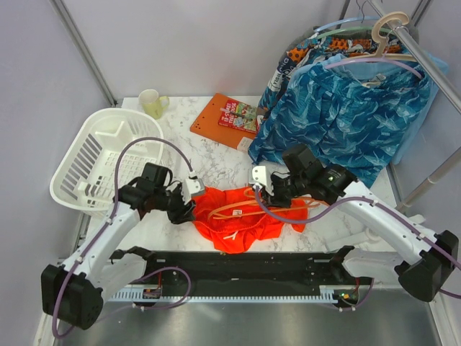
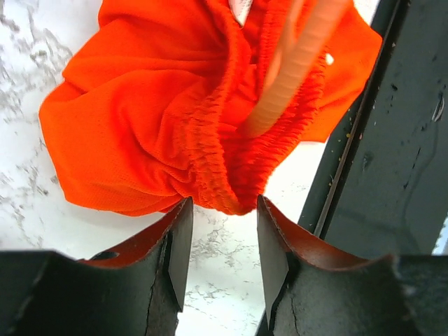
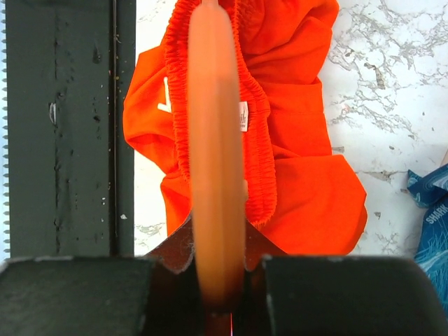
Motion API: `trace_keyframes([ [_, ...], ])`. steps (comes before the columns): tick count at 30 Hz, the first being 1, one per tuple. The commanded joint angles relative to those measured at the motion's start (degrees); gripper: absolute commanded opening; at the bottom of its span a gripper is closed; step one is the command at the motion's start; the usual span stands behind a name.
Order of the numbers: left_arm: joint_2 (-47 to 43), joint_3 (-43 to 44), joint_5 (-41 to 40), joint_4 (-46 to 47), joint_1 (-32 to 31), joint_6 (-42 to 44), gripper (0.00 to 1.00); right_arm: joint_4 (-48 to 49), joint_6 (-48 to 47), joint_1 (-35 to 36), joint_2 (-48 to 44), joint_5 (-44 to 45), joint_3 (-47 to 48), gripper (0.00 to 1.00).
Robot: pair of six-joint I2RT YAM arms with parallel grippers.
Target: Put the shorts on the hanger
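Observation:
The orange-red shorts (image 1: 238, 223) lie crumpled on the marble table between the two arms. The thin orange hanger (image 1: 230, 209) rests across them. My right gripper (image 1: 268, 193) is shut on the middle of the hanger (image 3: 213, 140), which runs away over the elastic waistband of the shorts (image 3: 301, 182), past a small white tag (image 3: 243, 115). My left gripper (image 2: 224, 210) is open at the left edge of the shorts (image 2: 140, 119). Its fingertips flank a bunched tip of waistband, and bare marble shows between the jaws. The hanger (image 2: 294, 63) shows blurred above the fabric.
A white laundry basket (image 1: 94, 155) sits at the left and a pale cup (image 1: 151, 103) behind it. An orange clipboard with a booklet (image 1: 227, 119) lies at the back. Blue patterned garments (image 1: 346, 115) hang from a rail (image 1: 425, 58) at the right. A black rail (image 1: 238, 267) lines the near edge.

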Motion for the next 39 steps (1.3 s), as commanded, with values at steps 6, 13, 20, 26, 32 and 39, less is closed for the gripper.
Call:
trace_keyframes([
  [6, -2.4, -3.2, 6.9, -0.7, 0.5, 20.7, 0.49, 4.8, 0.1, 2.5, 2.4, 3.2, 1.2, 0.0],
  [13, 1.1, -3.4, 6.2, 0.1, 0.4, 27.9, 0.5, 8.4, 0.8, 4.1, 3.0, 5.9, 0.1, 0.0],
  [20, 3.6, -4.6, 1.9, 2.2, 0.4, 35.3, 0.52, 8.6, 0.4, 5.4, 4.6, 5.5, 0.4, 0.0],
  [26, 6.5, -5.0, 4.1, 5.1, 0.4, 33.0, 0.52, 10.8, 0.6, 7.0, 5.4, 6.0, -1.2, 0.0],
  [32, 5.7, -4.8, 7.2, 8.7, 0.2, 28.4, 0.37, 14.8, 1.8, 8.3, 5.7, 7.1, -2.7, 0.0],
  [39, 2.3, 0.7, 10.9, 6.2, -2.7, 22.9, 0.19, 18.5, 4.2, 9.3, 6.7, 8.5, -2.5, 0.0],
])
